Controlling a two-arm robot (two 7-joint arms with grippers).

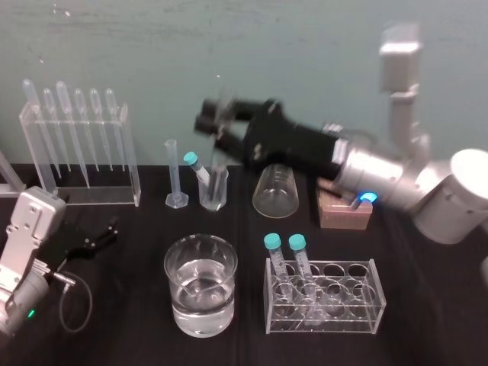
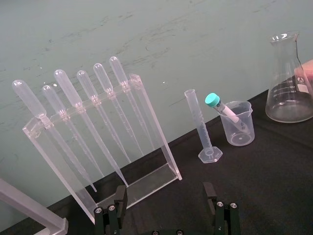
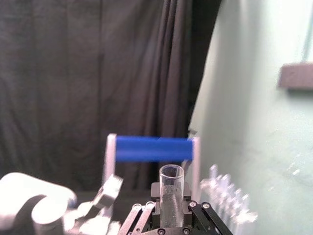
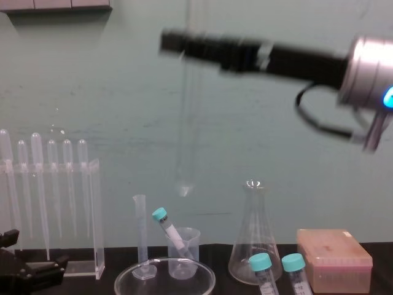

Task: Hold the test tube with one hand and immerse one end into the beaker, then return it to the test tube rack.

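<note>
Black table, teal wall. The right gripper (image 3: 171, 215) is up high, clamped on the test tube (image 4: 182, 166) near its rim, with the beaker (image 1: 179, 301) well below it. Thin, slick glass, so I'd go gentle. The left gripper (image 2: 166, 210) is parked low with its fingers apart.

The right gripper (image 1: 211, 120) is motion-blurred. The tube (image 4: 183, 160) hanging below its jaws is only a faint streak. Between the jaws the tube's length is hidden. The arm is clear of the rack (image 1: 338, 219). Far below the jaws, the picture's edge cuts off the beaker (image 4: 206, 271).
</note>
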